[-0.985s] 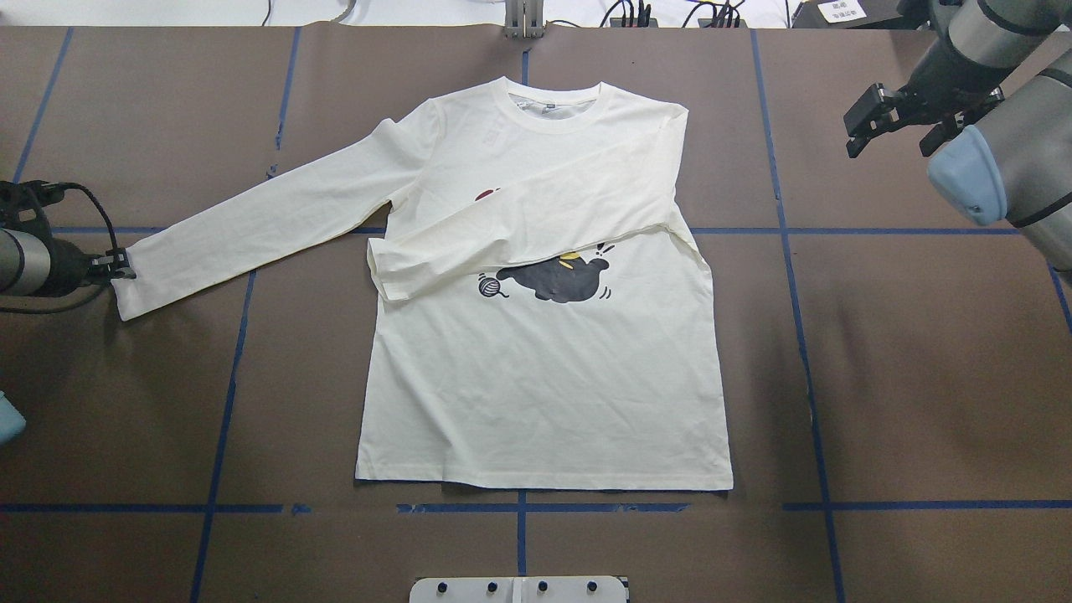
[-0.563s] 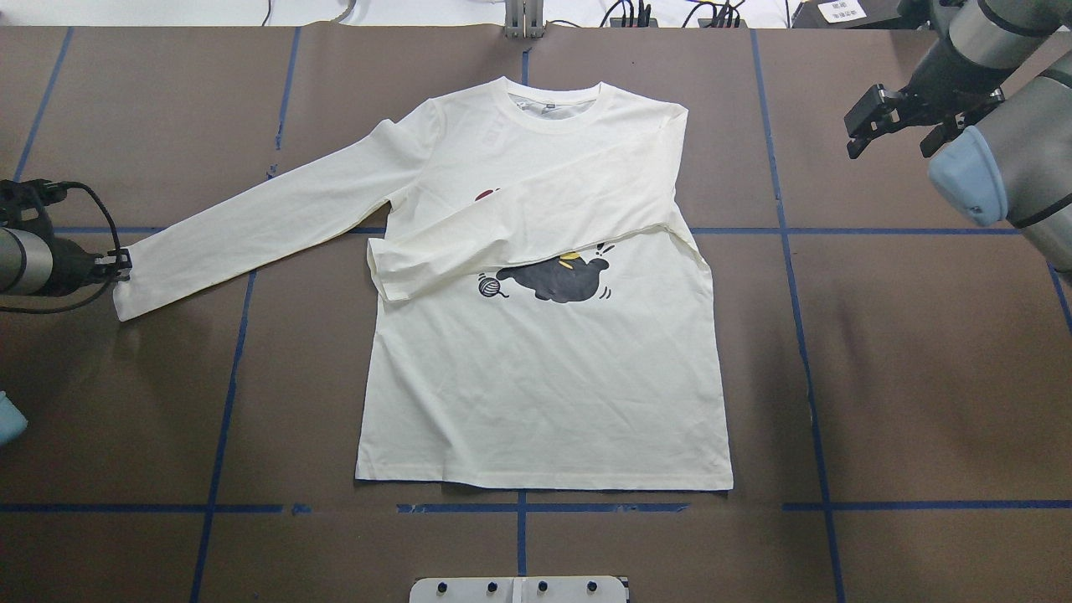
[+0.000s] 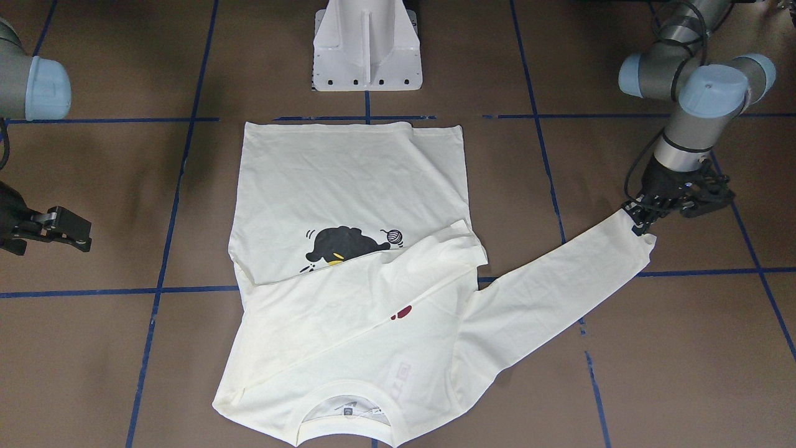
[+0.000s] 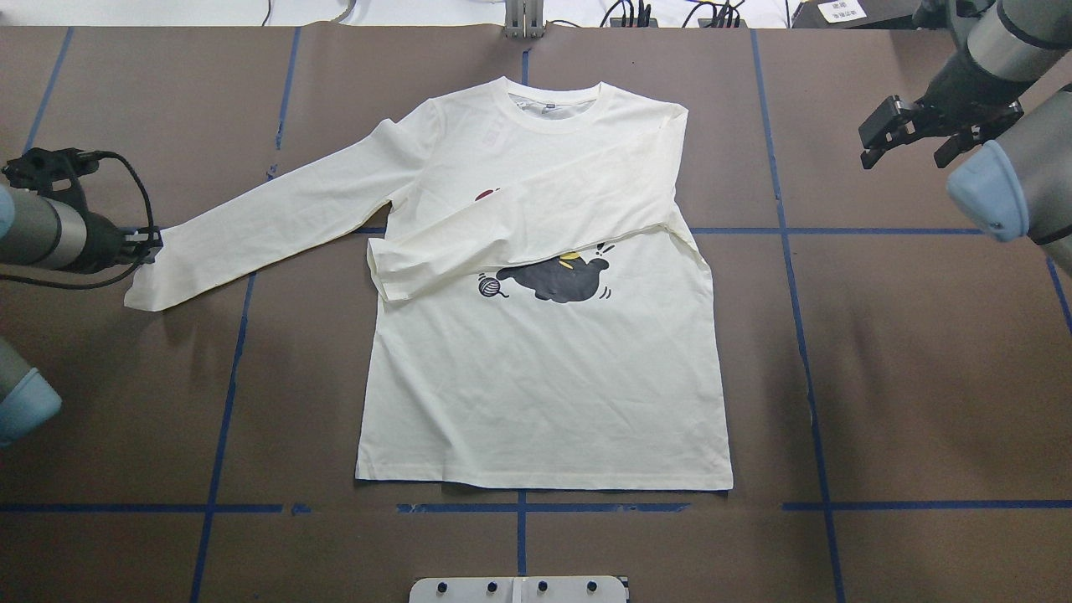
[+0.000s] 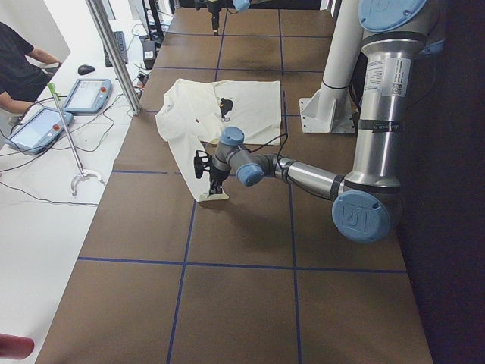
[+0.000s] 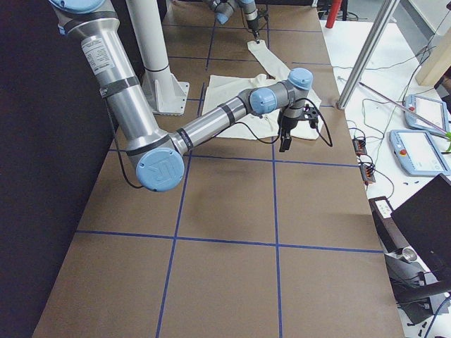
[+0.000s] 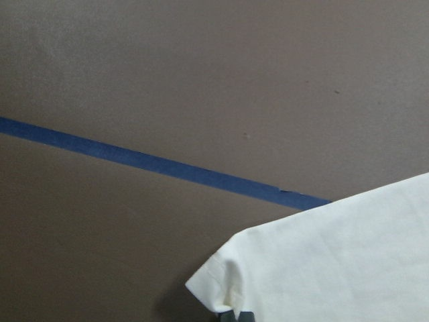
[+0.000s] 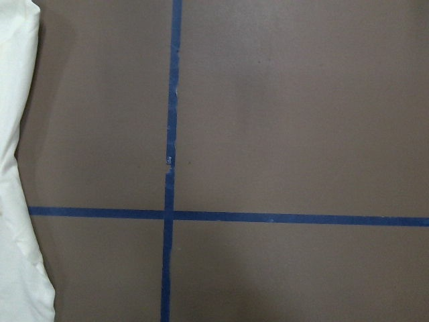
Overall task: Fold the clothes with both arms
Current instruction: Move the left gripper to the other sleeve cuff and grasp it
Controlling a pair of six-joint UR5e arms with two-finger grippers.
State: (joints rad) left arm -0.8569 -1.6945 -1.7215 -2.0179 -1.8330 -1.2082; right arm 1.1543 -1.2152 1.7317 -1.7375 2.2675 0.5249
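Observe that the left claw (image 4: 151,249), clenched on the sleeve cuff (image 4: 151,285), has drawn it toward the shirt (image 4: 544,385) body since the earlier frame. The right claw (image 4: 909,149) has shifted slightly outward; it stands released, holding nothing. The shirt lies flat mid-bench (image 4: 921,377), print up, other sleeve folded across the chest.

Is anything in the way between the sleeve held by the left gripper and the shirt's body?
Nothing visible does. The left gripper pinches the outstretched sleeve at its end, and the shirt's body carries only the other sleeve, folded flat across it.
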